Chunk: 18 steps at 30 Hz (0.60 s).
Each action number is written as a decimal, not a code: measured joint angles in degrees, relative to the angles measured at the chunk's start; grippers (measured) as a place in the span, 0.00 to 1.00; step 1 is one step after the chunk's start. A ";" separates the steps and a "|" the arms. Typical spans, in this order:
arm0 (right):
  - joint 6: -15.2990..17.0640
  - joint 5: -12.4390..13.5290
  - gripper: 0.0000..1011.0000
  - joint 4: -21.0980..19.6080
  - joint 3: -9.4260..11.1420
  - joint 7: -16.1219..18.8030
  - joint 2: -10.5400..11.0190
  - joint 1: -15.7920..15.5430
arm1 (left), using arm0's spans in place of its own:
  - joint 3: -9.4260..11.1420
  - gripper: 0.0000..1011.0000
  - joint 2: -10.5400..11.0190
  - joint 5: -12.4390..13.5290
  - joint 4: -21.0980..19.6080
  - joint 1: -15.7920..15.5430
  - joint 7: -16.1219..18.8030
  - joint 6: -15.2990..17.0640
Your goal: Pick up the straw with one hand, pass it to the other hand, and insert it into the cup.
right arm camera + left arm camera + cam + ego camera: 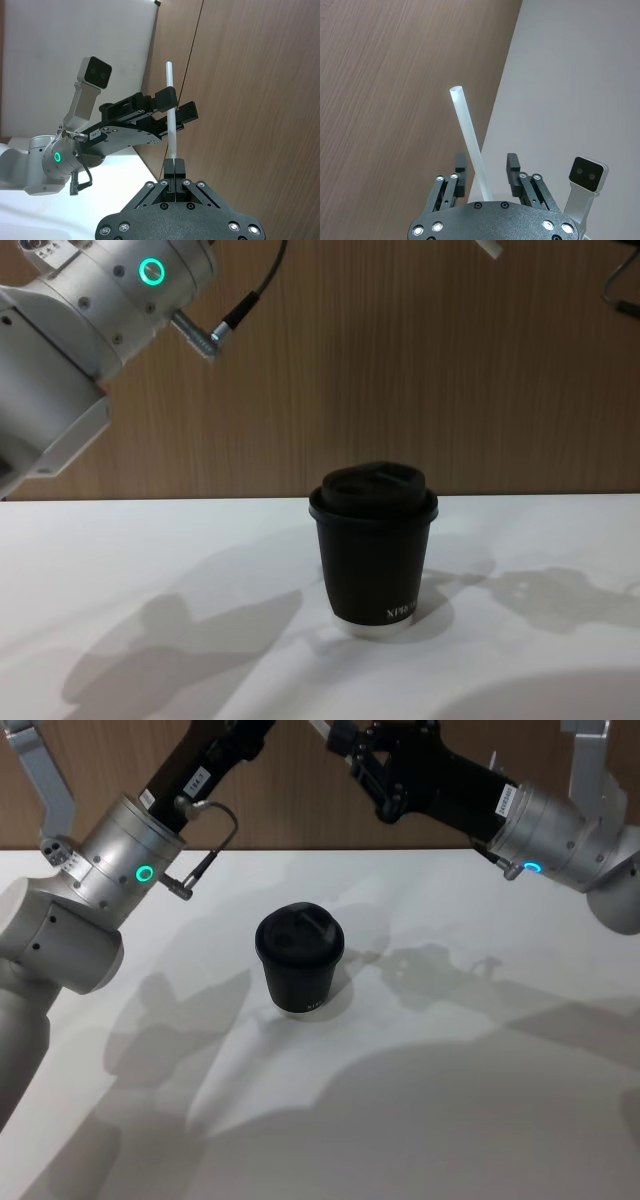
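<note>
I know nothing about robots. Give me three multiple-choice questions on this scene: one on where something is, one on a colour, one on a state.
1. Where is the cup?
A. upright on the table
B. held in the air
C. lying on its side

2. What colour is the cup's lid?
A. white
B. black
C. red

3. Which fingers are shut on the straw?
A. those of the right gripper
B. those of the left gripper
C. neither

Answers:
1 A: it stands on the white top between the arms.
2 B: the lid is black like the cup.
3 A: the right fingers pinch the straw's end, and the left fingers stand open on either side of it.
</note>
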 joint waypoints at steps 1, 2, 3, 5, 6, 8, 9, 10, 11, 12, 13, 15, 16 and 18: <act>0.00 0.00 0.01 0.00 0.00 0.00 0.00 0.00 | 0.02 0.50 -0.02 0.01 0.07 -0.03 -0.03 -0.05; 0.00 0.00 0.01 0.00 0.00 0.00 0.00 0.00 | 0.05 0.48 -0.04 0.01 0.11 -0.06 -0.04 -0.08; 0.00 0.00 0.01 0.00 0.00 0.00 0.00 0.00 | 0.06 0.44 -0.05 0.02 0.15 -0.10 -0.07 -0.13; 0.00 0.00 0.01 0.00 0.00 0.00 0.00 0.00 | 0.09 0.39 -0.07 0.05 0.24 -0.17 -0.08 -0.19; 0.00 0.00 0.01 0.00 0.00 0.00 0.00 0.00 | 0.12 0.35 -0.08 0.07 0.34 -0.21 -0.09 -0.23; 0.00 0.00 0.01 0.00 0.00 0.00 0.00 0.00 | 0.16 0.27 -0.13 0.11 0.50 -0.31 -0.11 -0.26; 0.00 0.00 0.01 0.00 0.00 0.00 0.00 0.00 | 0.18 0.26 -0.14 0.13 0.54 -0.33 -0.11 -0.26; 0.00 0.00 0.01 0.00 0.00 0.00 0.00 0.00 | 0.19 0.23 -0.15 0.14 0.57 -0.35 -0.12 -0.27; 0.00 0.00 0.01 0.00 0.00 0.00 0.00 0.00 | 0.23 0.19 -0.18 0.19 0.67 -0.39 -0.11 -0.27; 0.00 0.00 0.01 0.00 0.00 0.00 0.00 0.00 | 0.25 0.16 -0.20 0.19 0.70 -0.40 -0.11 -0.28; 0.00 0.00 0.01 0.00 0.00 0.00 0.00 0.00 | 0.26 0.13 -0.21 0.21 0.74 -0.43 -0.12 -0.28; 0.00 0.00 0.01 0.00 0.00 0.00 0.00 0.00 | 0.33 0.09 -0.22 0.26 0.80 -0.50 -0.11 -0.28; 0.00 0.00 0.01 0.00 0.00 0.00 0.00 0.00 | 0.35 0.08 -0.23 0.28 0.82 -0.50 -0.11 -0.29; 0.00 0.00 0.01 0.00 0.00 0.00 0.00 0.00 | 0.40 0.07 -0.23 0.33 0.84 -0.51 -0.10 -0.28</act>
